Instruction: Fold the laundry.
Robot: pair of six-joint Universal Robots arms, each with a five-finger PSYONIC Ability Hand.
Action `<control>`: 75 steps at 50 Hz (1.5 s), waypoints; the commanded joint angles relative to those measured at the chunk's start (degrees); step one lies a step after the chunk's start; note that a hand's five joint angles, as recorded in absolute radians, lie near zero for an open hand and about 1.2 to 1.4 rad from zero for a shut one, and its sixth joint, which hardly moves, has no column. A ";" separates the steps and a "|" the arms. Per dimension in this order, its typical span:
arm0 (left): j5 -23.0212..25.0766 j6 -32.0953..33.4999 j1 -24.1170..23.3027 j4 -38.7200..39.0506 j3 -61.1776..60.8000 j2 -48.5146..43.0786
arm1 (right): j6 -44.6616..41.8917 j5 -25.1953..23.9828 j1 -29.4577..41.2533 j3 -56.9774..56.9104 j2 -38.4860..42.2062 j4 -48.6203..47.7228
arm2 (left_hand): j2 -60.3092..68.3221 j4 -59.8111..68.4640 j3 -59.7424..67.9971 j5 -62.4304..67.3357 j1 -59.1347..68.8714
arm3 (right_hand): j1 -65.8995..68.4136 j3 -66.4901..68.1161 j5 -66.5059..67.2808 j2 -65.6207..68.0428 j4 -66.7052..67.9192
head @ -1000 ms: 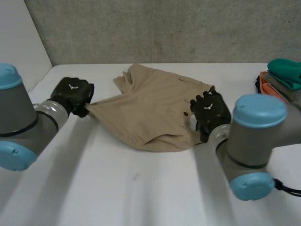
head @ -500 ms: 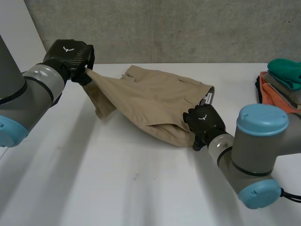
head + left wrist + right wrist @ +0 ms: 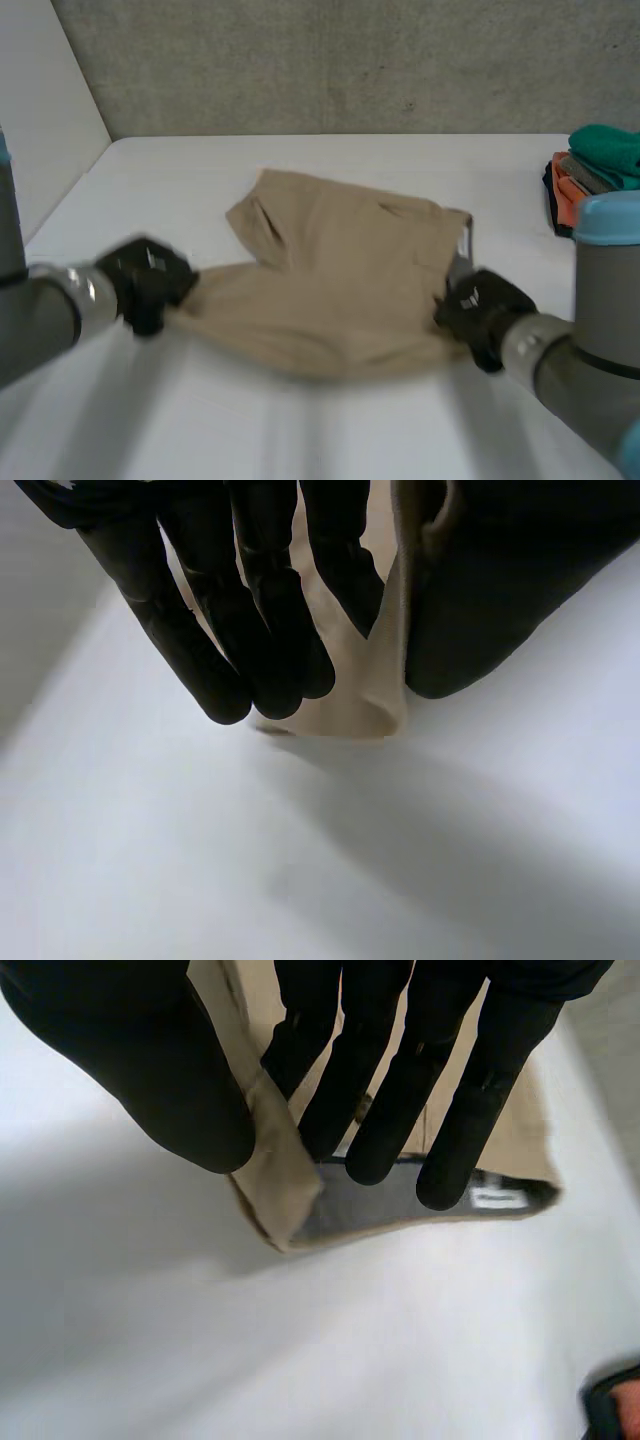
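White table, smooth. Tan garment, soft woven cloth, sits mid-table; it's now pulled low toward the near edge, where 0.5 s ago its left corner was lifted high. Folded pile, teal over orange, at the right edge. Left hand: fingers and thumb pinch the left corner. Right hand: fingers pinch the right edge, grey lining showing.

1. The white table carries two things.
2. Tan shorts lie spread on it between the left hand and the right hand. One end is pinched between the left fingers and thumb, the other between the right fingers and thumb.
3. A pile of folded clothes, teal on top over grey and orange, sits well apart from the right fingers, on their outer side.
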 commanded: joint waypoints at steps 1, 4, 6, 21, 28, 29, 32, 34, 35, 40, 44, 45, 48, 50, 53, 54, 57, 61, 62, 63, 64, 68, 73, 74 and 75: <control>2.07 10.98 -2.81 -3.94 -6.78 3.78 | -7.56 -1.29 -1.22 1.36 -1.48 4.71 | 11.28 11.35 11.90 12.93 13.02 | 16.60 12.05 13.29 12.26 11.35; 0.93 9.57 -4.31 -1.40 -4.24 3.00 | -5.54 -0.85 -1.13 -0.22 0.36 2.95 | 11.28 11.35 11.90 12.93 13.02 | 16.60 12.05 13.29 12.26 11.35; -0.04 8.78 -4.66 -0.34 -2.39 1.68 | -4.39 -0.67 -1.04 -1.28 1.33 2.33 | 11.28 11.35 11.90 12.93 13.02 | 16.60 12.05 13.29 12.26 11.35; -11.46 -6.14 -5.81 22.58 40.12 -13.27 | 13.62 7.67 1.77 -28.33 10.83 -26.39 | 11.28 11.35 11.90 12.93 13.02 | 16.60 12.05 13.29 12.26 11.35; -13.75 -18.99 -3.70 32.98 59.48 -10.72 | 20.04 11.46 3.97 -37.22 8.54 -55.63 | 11.28 11.35 11.90 12.93 13.02 | 16.60 12.05 13.29 12.26 11.35; -13.67 -19.61 -3.52 32.28 60.97 -10.98 | 19.96 11.55 3.97 -37.32 8.45 -58.12 | 11.28 11.35 11.90 12.93 13.02 | 16.60 12.05 13.29 12.26 11.35; -14.10 -20.22 -2.73 30.26 60.64 -11.33 | 19.52 11.28 4.32 -37.32 8.19 -62.01 | 11.28 11.35 11.90 12.93 13.02 | 16.60 12.05 13.29 12.26 11.35; -14.37 -20.58 -2.03 29.46 59.06 -11.33 | 19.87 11.11 4.41 -36.88 8.45 -61.14 | 11.28 11.35 11.90 12.93 13.02 | 16.60 12.05 13.29 12.26 11.35; -14.28 -20.93 -1.50 29.02 56.27 -11.07 | 20.22 10.93 4.50 -36.44 8.54 -60.78 | 11.28 11.35 11.90 12.93 13.02 | 16.60 12.05 13.29 12.26 11.35; -13.32 -22.07 -0.27 29.54 43.16 -9.58 | 23.38 9.00 4.32 -32.06 10.38 -58.15 | 11.28 11.35 11.90 12.93 13.02 | 16.60 12.05 13.29 12.26 11.35; -10.50 -22.16 -0.01 34.55 33.75 -7.91 | 24.09 9.09 4.32 -29.68 10.48 -56.92 | 11.28 11.35 11.90 12.93 13.02 | 16.60 12.05 13.29 12.26 11.35; -10.41 -22.16 -0.01 34.99 32.96 -7.47 | 24.17 9.09 4.41 -29.50 10.39 -56.56 | 11.28 11.35 11.90 12.93 13.02 | 16.60 12.05 13.29 12.26 11.35; -10.24 -22.34 -0.01 36.75 31.54 -4.58 | 24.44 9.09 4.76 -29.93 9.60 -53.59 | 11.28 11.35 11.90 12.93 13.02 | 16.60 12.05 13.29 12.26 11.35; -10.24 -22.77 0.17 36.58 31.89 -2.03 | 24.61 9.26 5.37 -30.72 8.46 -51.48 | 11.28 11.35 11.90 12.93 13.02 | 16.60 12.05 13.29 12.26 11.35; -10.15 -23.56 0.08 36.05 32.77 0.87 | 24.79 9.70 6.17 -31.69 7.05 -48.66 | 11.28 11.35 11.90 12.93 13.02 | 16.60 12.05 13.29 12.26 11.35; -10.06 -24.35 0.17 35.35 33.73 2.80 | 24.79 10.05 6.52 -32.30 6.00 -46.82 | 11.28 11.35 11.90 12.93 13.02 | 16.60 12.05 13.29 12.26 11.35; -9.98 -25.50 0.17 33.86 35.49 5.27 | 24.97 10.49 7.13 -33.36 4.59 -43.91 | 11.28 11.35 11.90 12.93 13.02 | 16.60 12.05 13.29 12.26 11.35; -9.54 -27.08 0.17 29.91 39.01 7.47 | 24.88 11.19 7.84 -34.77 2.83 -39.34 | 11.28 11.35 11.90 12.93 13.02 | 16.60 12.05 13.29 12.26 11.35; -9.27 -27.17 0.08 28.42 40.06 7.47 | 24.88 11.63 8.01 -35.12 2.31 -37.42 | 11.28 11.35 11.90 12.93 13.02 | 16.60 12.05 13.29 12.26 11.35; -9.18 -27.26 0.00 27.88 40.42 7.30 | 24.88 11.81 8.10 -35.21 2.04 -36.70 | 11.28 11.35 11.90 12.93 13.02 | 16.60 12.05 13.29 12.26 11.35; -9.10 -27.26 -0.09 27.18 40.77 7.04 | 24.88 11.99 8.19 -35.38 1.78 -35.74 | 11.28 11.35 11.90 12.93 13.02 | 16.60 12.05 13.29 12.26 11.35; -8.66 -27.00 -0.01 26.12 41.21 4.23 | 25.14 12.69 8.72 -34.77 0.81 -32.40 | 11.28 11.35 11.90 12.93 13.02 | 16.60 12.05 13.29 12.26 11.35; -8.74 -26.64 0.17 25.94 40.42 -0.78 | 26.37 12.78 8.72 -33.01 1.24 -31.60 | 11.28 11.35 11.90 12.93 13.02 | 16.60 12.05 13.29 12.26 11.35; -8.74 -26.56 0.17 26.03 40.07 -2.88 | 26.46 12.78 8.63 -32.32 1.77 -31.77 | 11.28 11.35 11.90 12.93 13.02 | 16.60 12.05 13.29 12.26 11.35; -8.74 -26.47 0.26 26.12 39.81 -3.85 | 26.55 12.78 8.54 -31.96 2.21 -31.95 | 11.28 11.35 11.90 12.93 13.02 | 16.60 12.05 13.29 12.26 11.35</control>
